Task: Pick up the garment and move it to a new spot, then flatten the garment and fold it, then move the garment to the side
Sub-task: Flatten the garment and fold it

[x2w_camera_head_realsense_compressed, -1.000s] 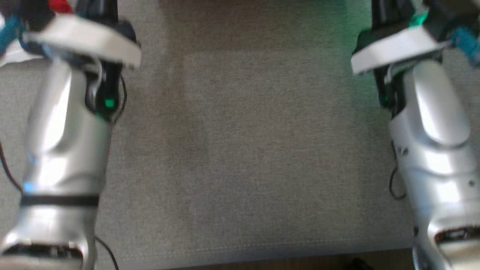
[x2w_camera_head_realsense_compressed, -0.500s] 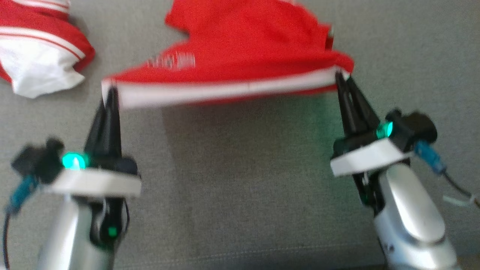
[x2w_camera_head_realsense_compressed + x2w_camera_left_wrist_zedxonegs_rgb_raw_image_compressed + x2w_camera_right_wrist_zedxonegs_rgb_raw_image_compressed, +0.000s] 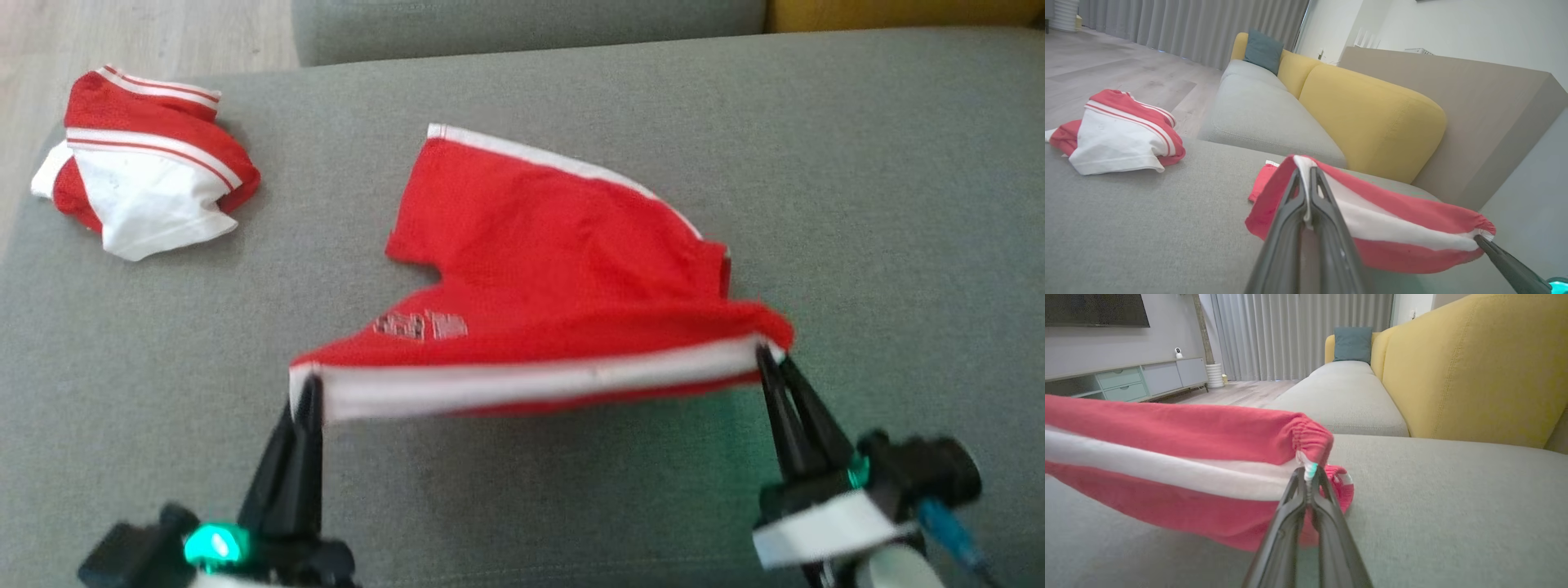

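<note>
**Item: garment (image 3: 555, 269), red shorts with white waistband (image 3: 531, 385), held at two points.**

Change since earlier frames:
- The whole head view has shifted, so a camera move is recorded, and also a move of the grippers and the held garment toward the robot.
- One second ago only pale forearms and grey fabric were seen. Half a second ago the garment stood in the upper middle of the frame with the grippers at mid height.
- The garment is now placed at frame centre, with both grippers at the bottom edge.
- A strip of floor (image 3: 147, 33) is now seen at the upper left.
- The hold on the waistband is unchanged from half a second ago.

Pose and state:
- Left gripper (image 3: 308, 392): lower left of the head view, fingers pointing up the frame and pressed together on the left end of the waistband. The pinch is confirmed in the left wrist view (image 3: 1306, 181).
- Right gripper (image 3: 767, 353): lower right, fingers leaning up and to the left, pressed together on the gathered right end of the waistband. This is confirmed in the right wrist view (image 3: 1308, 473).
- The waistband is stretched between the two grippers and raised off the sofa seat (image 3: 882, 204). The legs of the garment trail up the frame and lie on the seat.

Other entries:
- Second garment (image 3: 147, 184), red and white, crumpled, upper left of the seat, well apart.
- Yellow backrest (image 3: 1372, 114), behind the seat.
</note>
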### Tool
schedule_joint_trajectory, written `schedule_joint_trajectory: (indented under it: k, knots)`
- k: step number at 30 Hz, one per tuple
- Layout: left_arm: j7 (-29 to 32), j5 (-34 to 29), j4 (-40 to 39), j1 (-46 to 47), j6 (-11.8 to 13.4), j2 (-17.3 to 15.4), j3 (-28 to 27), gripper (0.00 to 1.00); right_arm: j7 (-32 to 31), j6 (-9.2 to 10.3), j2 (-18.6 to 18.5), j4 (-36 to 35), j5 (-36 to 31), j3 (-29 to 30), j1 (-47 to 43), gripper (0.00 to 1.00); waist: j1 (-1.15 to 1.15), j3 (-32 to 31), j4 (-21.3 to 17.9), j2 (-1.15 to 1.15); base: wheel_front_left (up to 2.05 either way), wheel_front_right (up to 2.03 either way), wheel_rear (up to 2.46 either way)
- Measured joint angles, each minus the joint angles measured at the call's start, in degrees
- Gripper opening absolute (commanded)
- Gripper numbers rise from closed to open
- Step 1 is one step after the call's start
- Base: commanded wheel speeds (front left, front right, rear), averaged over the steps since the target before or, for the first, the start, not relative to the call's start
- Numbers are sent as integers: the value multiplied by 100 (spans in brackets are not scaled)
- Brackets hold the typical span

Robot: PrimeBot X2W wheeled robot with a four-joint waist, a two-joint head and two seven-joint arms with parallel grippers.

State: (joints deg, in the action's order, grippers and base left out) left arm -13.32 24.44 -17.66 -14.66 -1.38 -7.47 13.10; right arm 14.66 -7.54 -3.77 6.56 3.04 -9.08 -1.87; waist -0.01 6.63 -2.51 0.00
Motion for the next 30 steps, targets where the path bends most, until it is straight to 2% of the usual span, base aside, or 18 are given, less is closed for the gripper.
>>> schedule_joint_trajectory:
  k: [7,13,17,20,21,30]
  knots:
    - [224,-13,-549,-665,199,-8,118,0,-25,0,-60,-401,2,-44,-617,0,0,36,-142,0,0,0,0]
    - [255,124,-137,-459,182,-74,-75,0,-37,0,-43,-260,293,-178,-560,0,0,153,-293,0,0,0,0]
    - [185,238,386,2,69,-120,-183,0,-36,0,-30,-31,363,-275,-398,0,0,274,-358,0,0,0,0]
    - [113,240,961,726,-44,-142,-296,0,-30,0,-1,177,452,-380,44,0,0,433,-437,0,0,0,0]
    - [103,232,1351,1261,-121,-160,-301,0,-30,0,40,257,563,-374,344,0,0,548,-484,0,0,0,0]
    - [138,48,3098,3225,-224,-331,-296,0,-29,0,105,539,1004,-422,1203,0,1,1163,-747,0,0,0,0]
